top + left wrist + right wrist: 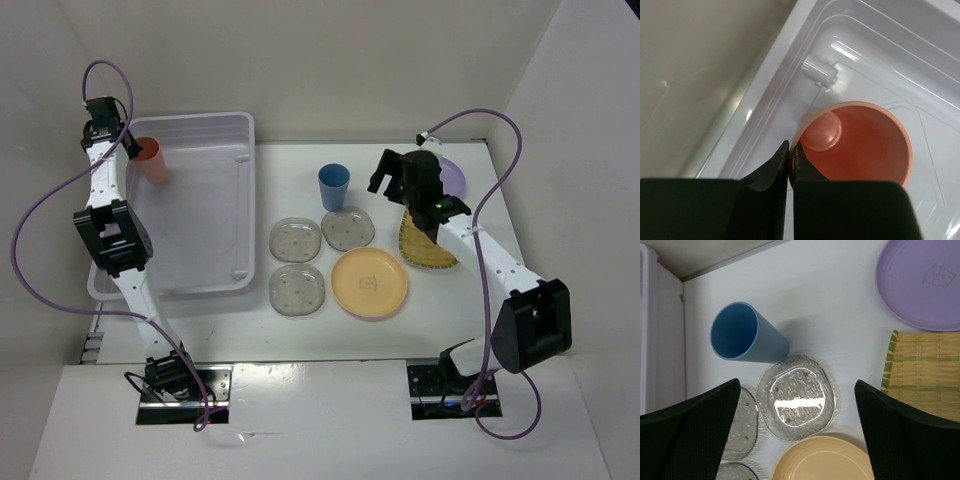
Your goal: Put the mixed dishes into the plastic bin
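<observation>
My left end effector [790, 159] pinches the salmon cup [865, 145] by its rim wall, over the far corner of the bin [880, 45]. Light, stiff, slick plastic, I reckon; right end effector [796, 387] hangs spread above a saucer [805, 415].

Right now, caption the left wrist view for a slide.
Left gripper holds salmon cup by rim over plastic bin.
</observation>
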`<state>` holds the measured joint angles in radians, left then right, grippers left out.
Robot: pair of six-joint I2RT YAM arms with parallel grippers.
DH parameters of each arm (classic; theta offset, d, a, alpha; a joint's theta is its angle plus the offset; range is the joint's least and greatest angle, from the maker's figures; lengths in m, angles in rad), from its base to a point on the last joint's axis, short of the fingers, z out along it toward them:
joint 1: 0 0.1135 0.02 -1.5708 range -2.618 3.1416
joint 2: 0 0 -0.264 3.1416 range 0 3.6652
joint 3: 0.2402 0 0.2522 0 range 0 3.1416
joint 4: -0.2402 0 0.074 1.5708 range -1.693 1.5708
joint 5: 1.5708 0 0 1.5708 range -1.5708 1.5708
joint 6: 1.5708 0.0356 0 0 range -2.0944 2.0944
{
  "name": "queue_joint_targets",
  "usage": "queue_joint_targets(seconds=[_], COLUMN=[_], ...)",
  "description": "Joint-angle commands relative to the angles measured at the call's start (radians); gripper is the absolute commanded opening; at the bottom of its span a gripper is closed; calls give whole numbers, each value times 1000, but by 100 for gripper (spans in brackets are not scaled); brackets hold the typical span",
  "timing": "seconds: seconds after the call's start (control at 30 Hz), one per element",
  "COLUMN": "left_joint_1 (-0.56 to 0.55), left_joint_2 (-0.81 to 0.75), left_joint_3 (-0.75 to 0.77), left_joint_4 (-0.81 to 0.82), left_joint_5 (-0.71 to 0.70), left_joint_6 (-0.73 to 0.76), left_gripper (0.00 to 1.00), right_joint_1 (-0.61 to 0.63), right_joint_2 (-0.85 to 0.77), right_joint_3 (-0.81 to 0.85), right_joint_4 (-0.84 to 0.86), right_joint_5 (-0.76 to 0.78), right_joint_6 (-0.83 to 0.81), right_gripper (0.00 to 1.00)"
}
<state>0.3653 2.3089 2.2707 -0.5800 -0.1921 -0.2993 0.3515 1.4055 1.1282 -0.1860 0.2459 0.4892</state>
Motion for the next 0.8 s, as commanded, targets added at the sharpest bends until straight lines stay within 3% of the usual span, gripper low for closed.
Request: queue_joint_targets(seconds=[0.0, 0.27, 0.4, 0.47, 0.5, 0.7, 0.77], left_joint_1=[6, 6, 6, 6, 6, 6, 6], left_joint_2=[15, 35, 35, 35, 35, -18, -52], left_joint_3=[1, -10, -20, -20, -20, -30, -30], left_joint_4=[23, 12, 12, 12, 12, 12, 12], left_joint_5=[52, 72, 72, 72, 72, 92, 92], left_joint_6=[-26, -26, -26, -26, -26, -15, -3], left_gripper=[6, 6, 13, 25, 41, 60, 76], right_joint_1=[18, 18, 18, 18, 18, 27, 27], right_joint_2=[10, 10, 20, 30, 30, 89, 116], right_joint_3=[62, 62, 71, 84, 96, 159, 173], right_joint_4=[42, 51, 62, 62, 62, 31, 22], right_joint_5=[-5, -16, -51, -60, -60, -69, -69], right_joint_6=[-21, -31, -49, -49, -49, -49, -60], right_gripper=[99, 99, 99, 99, 99, 99, 99])
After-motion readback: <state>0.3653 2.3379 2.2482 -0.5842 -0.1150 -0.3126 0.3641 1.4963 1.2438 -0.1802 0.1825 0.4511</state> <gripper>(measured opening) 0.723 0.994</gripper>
